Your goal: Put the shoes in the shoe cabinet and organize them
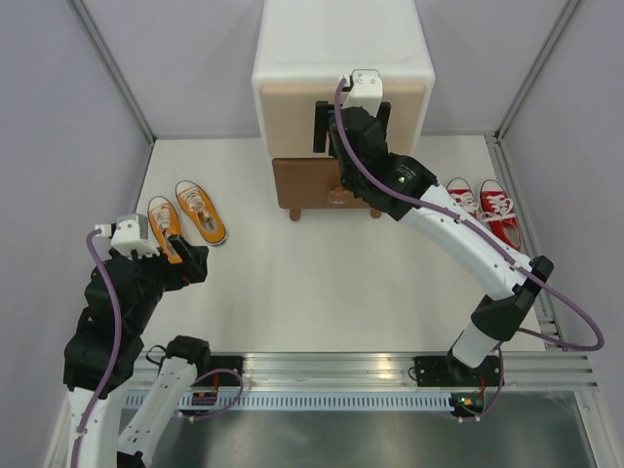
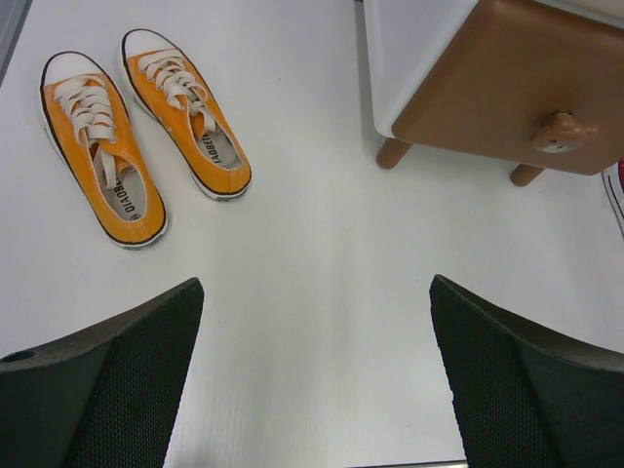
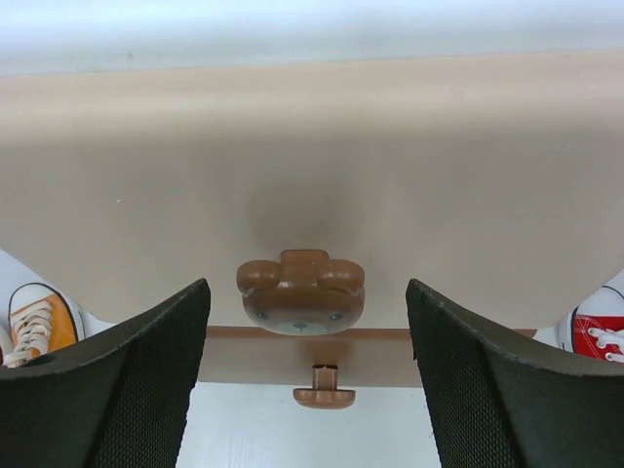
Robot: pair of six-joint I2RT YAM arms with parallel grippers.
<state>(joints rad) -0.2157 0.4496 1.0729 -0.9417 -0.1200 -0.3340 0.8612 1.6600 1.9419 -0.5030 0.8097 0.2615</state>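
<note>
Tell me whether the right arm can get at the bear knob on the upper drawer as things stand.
Probably yes. The right gripper faces the beige upper drawer front, its fingers spread open either side of the bear knob, with nothing between them and it.

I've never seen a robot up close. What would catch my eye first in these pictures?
First the white shoe cabinet at the back of the table, where the right tool hangs open on either side of the bear-shaped knob on its upper drawer. Then the bright shoes on the table: an orange pair left of the cabinet, a red pair right.
</note>
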